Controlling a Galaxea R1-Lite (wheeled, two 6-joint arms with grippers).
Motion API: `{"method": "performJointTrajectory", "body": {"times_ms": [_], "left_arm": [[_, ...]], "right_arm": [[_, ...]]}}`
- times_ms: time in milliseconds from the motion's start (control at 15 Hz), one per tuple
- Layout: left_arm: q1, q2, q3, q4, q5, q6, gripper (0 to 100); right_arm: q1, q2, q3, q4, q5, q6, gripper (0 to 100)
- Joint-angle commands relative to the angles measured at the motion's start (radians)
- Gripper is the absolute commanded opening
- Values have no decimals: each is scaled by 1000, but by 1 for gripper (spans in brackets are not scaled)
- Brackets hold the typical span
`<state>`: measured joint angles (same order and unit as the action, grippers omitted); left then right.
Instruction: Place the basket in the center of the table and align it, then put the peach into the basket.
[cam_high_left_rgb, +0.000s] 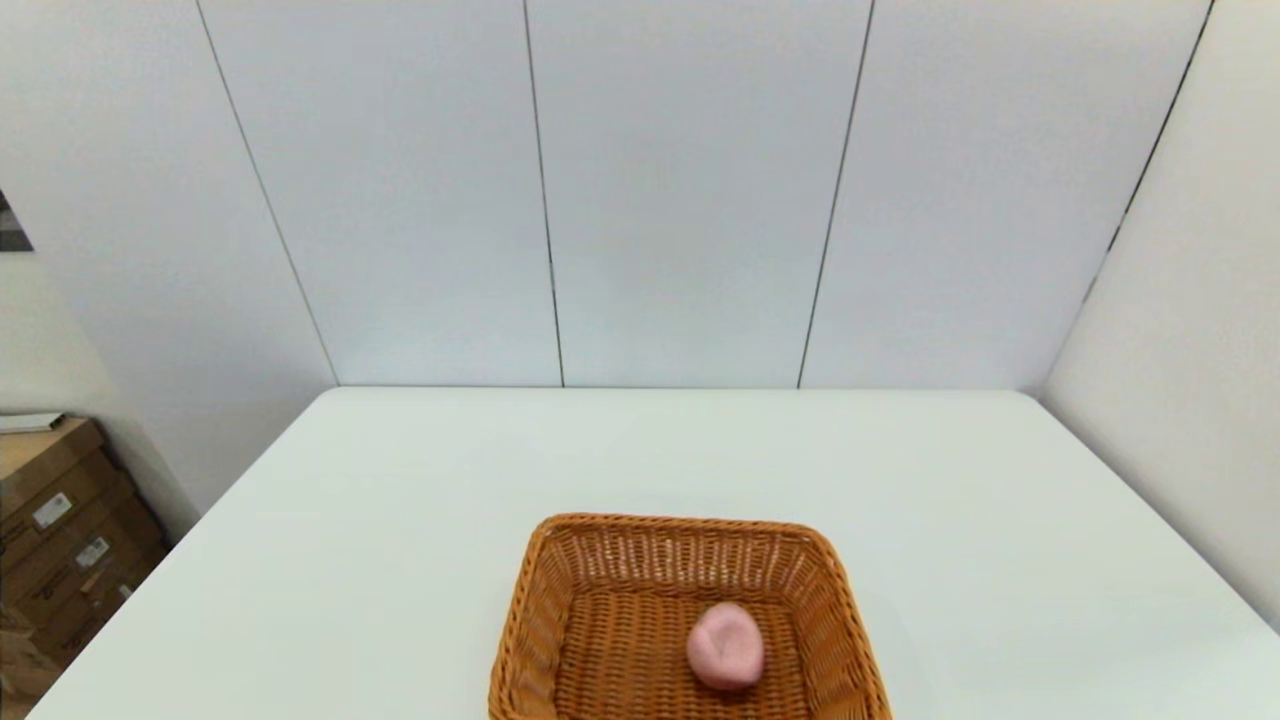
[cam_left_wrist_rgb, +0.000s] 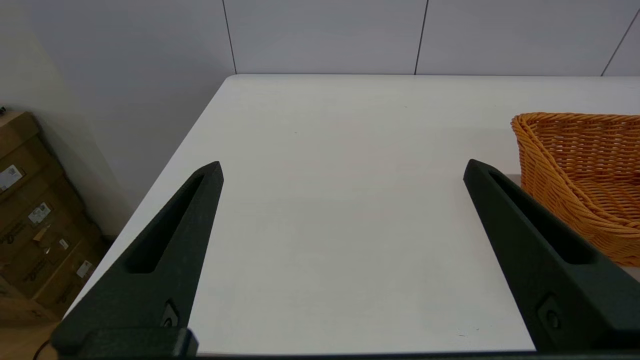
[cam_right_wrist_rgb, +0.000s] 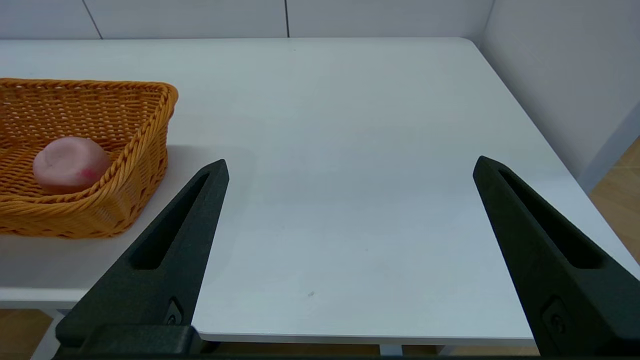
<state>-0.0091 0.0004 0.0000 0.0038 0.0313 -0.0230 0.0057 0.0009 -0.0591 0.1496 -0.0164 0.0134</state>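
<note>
Peach inside basket, nearer right gripper; left gripper opposite side. Both released, empty.

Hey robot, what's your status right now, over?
Left gripper open, empty, beside the basket. Right gripper open, empty, on the other side. Peach lying inside the basket on the table. Nothing in the way.

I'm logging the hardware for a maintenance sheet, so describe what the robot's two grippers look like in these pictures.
Both look alike. The left gripper has two long matte-black fingers with a faintly grainy surface, each tapering to a blunt tip, with a long recessed slot along it and a small round fastener near its base. The right gripper has fingers of the same make. No cables, labels or arm links show.
</note>
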Motion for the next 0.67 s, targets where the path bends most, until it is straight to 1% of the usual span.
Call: {"method": "performJointTrajectory", "body": {"times_ms": [67, 667], "left_arm": [[0, -2, 0, 1, 1, 0, 100], [0, -2, 0, 1, 1, 0, 100]], "right_arm": [[0, -2, 1, 1, 1, 0, 100], [0, -2, 1, 1, 0, 0, 100]]}}
